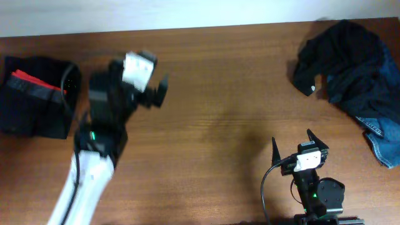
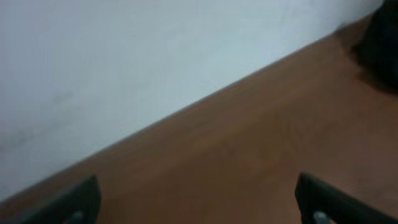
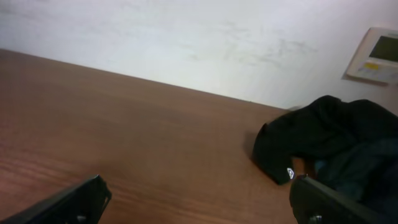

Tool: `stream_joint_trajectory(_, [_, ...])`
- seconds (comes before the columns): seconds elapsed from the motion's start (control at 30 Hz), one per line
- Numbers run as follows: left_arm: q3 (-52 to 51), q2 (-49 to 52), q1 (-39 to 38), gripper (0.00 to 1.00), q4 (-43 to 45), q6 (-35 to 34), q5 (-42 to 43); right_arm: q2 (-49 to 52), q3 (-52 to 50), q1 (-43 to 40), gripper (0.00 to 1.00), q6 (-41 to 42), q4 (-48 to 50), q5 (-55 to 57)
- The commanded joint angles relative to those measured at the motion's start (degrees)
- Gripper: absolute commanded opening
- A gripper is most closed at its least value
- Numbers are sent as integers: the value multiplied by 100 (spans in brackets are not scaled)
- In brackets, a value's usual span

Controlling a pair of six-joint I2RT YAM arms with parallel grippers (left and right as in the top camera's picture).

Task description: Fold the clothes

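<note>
Overhead: dark clothes pile [image 1: 350,62] lies apart, ahead-right of the wide-open, empty right gripper [image 1: 292,147].

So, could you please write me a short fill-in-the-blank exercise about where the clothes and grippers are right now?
The crumpled pile of dark fabric and blue denim lies at the far ___ corner of the brown wooden table.
The folded black stack with a red piece sits on the robot's ___ side.
The left gripper and right gripper are both ___, holding nothing.
Missing words: right; left; open.
</note>
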Motion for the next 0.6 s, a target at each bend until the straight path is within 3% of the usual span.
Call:
stream_joint_trajectory(0.0, [-1403,-1097,116,99,691,42,-9,-46,-52,42,99,2,11,-76])
stream_joint_trajectory(0.17, [-3023,-2579,400,99,1220,42,-7,-46,-52,42,99,4,13,-74])
stream_joint_trajectory(0.57, [-4830,-5128,1108,100,1246,-431,127,-46,-52,42,99,2,11,-74])
